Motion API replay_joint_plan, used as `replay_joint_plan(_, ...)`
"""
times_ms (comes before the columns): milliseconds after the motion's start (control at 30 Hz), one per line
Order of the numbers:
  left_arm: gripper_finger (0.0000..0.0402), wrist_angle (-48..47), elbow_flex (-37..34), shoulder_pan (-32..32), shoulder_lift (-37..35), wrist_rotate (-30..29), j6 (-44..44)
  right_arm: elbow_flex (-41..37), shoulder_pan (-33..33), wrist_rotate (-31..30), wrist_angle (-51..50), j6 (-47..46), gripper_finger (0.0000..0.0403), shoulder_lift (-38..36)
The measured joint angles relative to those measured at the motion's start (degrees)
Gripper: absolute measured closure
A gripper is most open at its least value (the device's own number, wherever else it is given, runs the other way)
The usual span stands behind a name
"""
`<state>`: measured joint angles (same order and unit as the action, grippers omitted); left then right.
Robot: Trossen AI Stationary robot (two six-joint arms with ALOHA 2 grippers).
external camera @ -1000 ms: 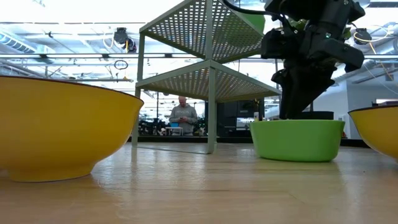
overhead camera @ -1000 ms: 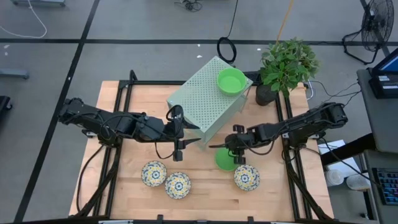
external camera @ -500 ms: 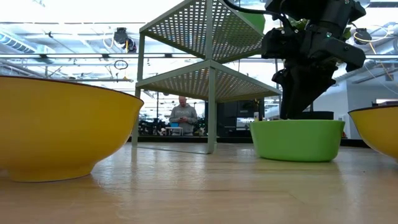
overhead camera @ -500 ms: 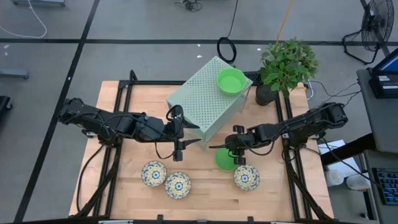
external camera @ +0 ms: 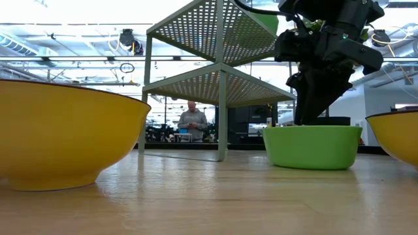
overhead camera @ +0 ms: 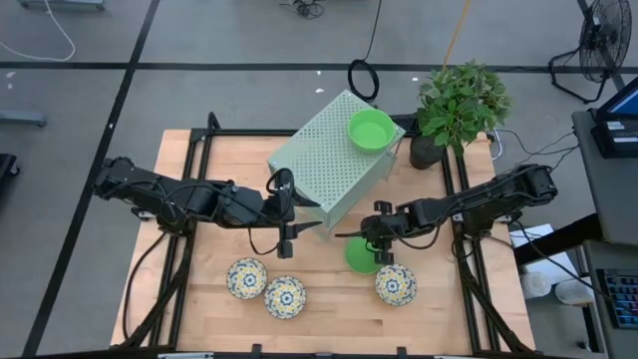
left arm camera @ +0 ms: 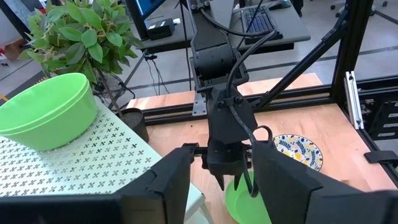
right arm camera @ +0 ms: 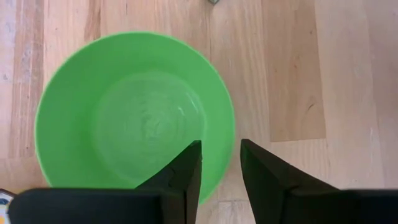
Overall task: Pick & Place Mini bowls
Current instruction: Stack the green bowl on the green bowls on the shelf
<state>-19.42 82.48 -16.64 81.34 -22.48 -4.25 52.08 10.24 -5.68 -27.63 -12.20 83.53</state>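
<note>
Wooden table point(overhead camera: 199, 269): right gripper point(right arm camera: 219, 163) straddles the green bowl's point(right arm camera: 134, 118) rim, jaws parted, not yet clamped. Next, pinching and lifting. Left gripper point(left arm camera: 217, 180) waits open nearby.

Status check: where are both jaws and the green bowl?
Right gripper straddling green bowl rim, jaws not closed. Left gripper waiting beside perforated rack. Nothing blocking.

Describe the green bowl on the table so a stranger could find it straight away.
Start at the pale-green perforated shelf at the back of the wooden table. Just in front of it, under the right gripper, sits the green bowl. It is plain, unlike the floral bowl beside it, and rests on the wood, unlike the green bowl on the shelf.
</note>
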Motion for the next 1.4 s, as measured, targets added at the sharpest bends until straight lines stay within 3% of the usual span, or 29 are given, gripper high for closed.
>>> replay_joint_plan(467,0.0247,0.0,0.0,0.0,0.0,0.0,0.0,-2.7,0.0,0.0,-0.2,-4.1,0.0303,0.0)
replay_joint_plan(1400,0.0199,0.0,0.0,0.0,0.0,0.0,0.0,-3.3,0.0,0.0,0.5,-4.3,0.0303,0.0)
